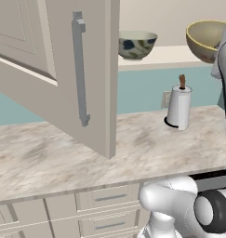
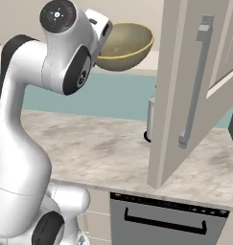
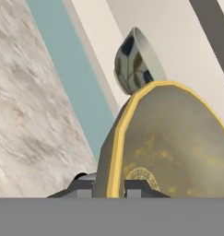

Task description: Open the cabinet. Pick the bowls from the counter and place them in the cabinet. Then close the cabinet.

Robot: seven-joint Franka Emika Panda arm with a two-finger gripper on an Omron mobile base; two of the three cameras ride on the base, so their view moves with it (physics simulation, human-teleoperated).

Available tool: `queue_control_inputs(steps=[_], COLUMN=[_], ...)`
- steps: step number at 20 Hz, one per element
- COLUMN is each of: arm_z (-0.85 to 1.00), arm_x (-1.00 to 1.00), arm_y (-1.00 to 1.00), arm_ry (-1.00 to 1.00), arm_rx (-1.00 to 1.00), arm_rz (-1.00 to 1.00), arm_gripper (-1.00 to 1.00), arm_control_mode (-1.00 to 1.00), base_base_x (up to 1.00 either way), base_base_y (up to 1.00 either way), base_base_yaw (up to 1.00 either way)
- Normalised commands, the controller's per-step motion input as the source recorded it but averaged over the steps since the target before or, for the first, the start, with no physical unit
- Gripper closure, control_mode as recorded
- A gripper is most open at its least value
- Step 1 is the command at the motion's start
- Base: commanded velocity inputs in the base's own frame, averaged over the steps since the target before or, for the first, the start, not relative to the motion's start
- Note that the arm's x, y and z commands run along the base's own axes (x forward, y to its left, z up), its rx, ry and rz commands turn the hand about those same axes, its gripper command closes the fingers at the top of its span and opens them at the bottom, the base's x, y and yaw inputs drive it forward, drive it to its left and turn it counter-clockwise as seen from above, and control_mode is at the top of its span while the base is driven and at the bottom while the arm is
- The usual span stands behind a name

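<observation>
Up high, hand pinching tan bowl rim

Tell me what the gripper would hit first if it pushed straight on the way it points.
Probably the front edge of the cabinet shelf: it sits just past the yellow bowl clamped in the gripper. Depth is unclear.

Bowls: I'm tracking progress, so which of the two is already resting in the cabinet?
The greyish-white floral bowl sits free on the cabinet shelf. The tan-yellow bowl is pinched by its rim in the pincer.
</observation>
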Motion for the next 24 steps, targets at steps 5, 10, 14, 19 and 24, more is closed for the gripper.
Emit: queue_control_inputs(steps=[5,10,14,19,24], arm_z=[0.02,-0.02,-0.05,-0.07,-0.19], arm_x=[0.65,0.54,0.41,0.34,0.34], arm_y=[-0.05,-0.04,-0.04,-0.17,-0.32], arm_ry=[0.03,0.04,0.04,0.01,0.0], arm_rx=[0.01,0.0,0.0,0.0,0.0], arm_rz=[0.0,0.0,0.0,0.0,0.0], arm_gripper=[1.0,1.0,1.0,1.0,1.0], arm_control_mode=[-1.0,-1.0,-1.0,-1.0,-1.0], base_base_x=[0.0,0.0,0.0,0.0,0.0], base_base_y=[0.0,0.0,0.0,0.0,0.0], base_base_yaw=[0.0,0.0,0.0,0.0,0.0])
